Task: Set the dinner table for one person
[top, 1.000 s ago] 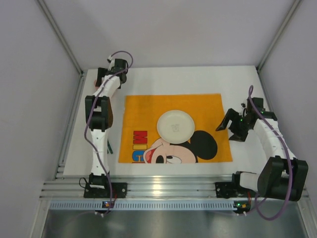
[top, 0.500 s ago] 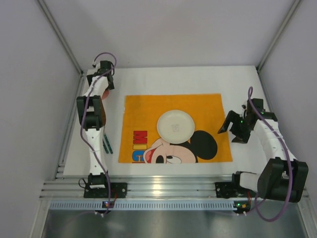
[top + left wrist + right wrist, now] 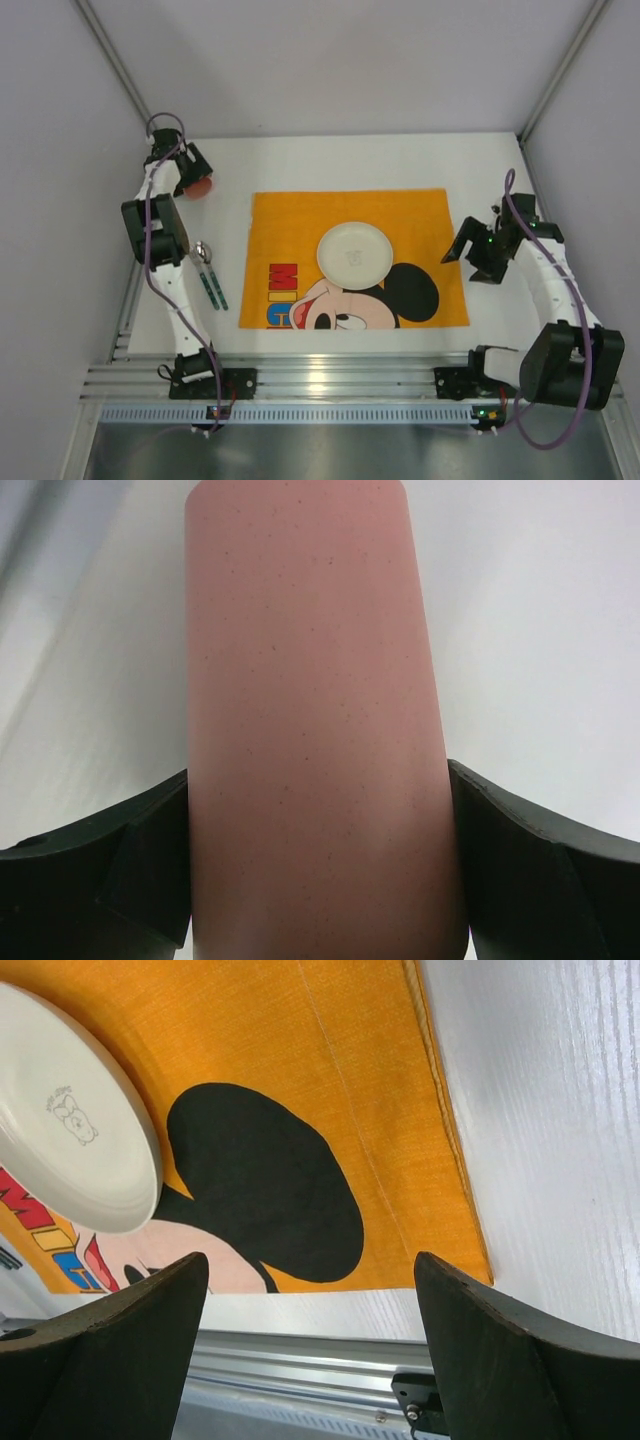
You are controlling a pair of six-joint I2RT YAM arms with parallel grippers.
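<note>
Now your left gripper (image 3: 318, 830) squeezes the tall pink cup (image 3: 310, 660) off the far-left corner of the orange cartoon-mouse placemat (image 3: 300, 215) on the white dinner table (image 3: 330, 160); carry it right. Your right gripper (image 3: 305, 1270) gapes, holding nothing.

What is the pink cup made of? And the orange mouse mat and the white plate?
The pink cup looks like matte plastic: dull skin with tiny dark specks. The orange mat is woven cloth; you can see the threads and a stitched hem. The white plate is smooth with a soft shine, so plastic or ceramic; I cannot tell which.
</note>
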